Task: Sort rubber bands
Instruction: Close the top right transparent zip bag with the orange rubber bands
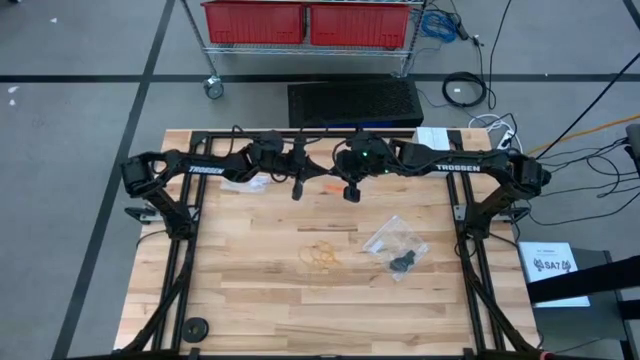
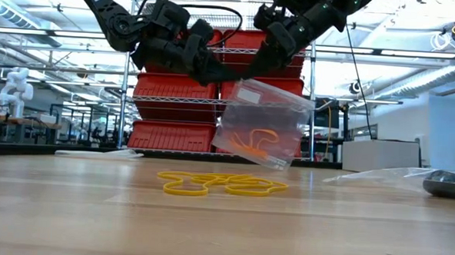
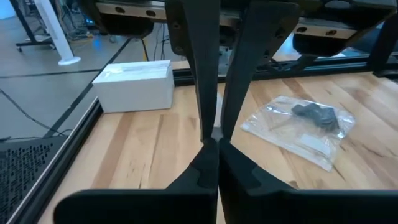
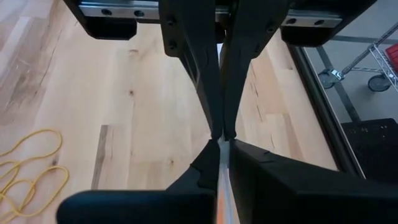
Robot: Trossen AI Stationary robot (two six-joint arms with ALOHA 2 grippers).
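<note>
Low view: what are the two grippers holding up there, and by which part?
Both hold one clear plastic bag with orange rubber bands inside, lifted off the table: left gripper and right gripper are shut on its top edge.

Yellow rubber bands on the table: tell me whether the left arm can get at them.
Probably not yet. The left arm has its jaws shut on the clear bag, held aloft with the right arm. Nothing covers the yellow rubber bands below; it must let go first.
</note>
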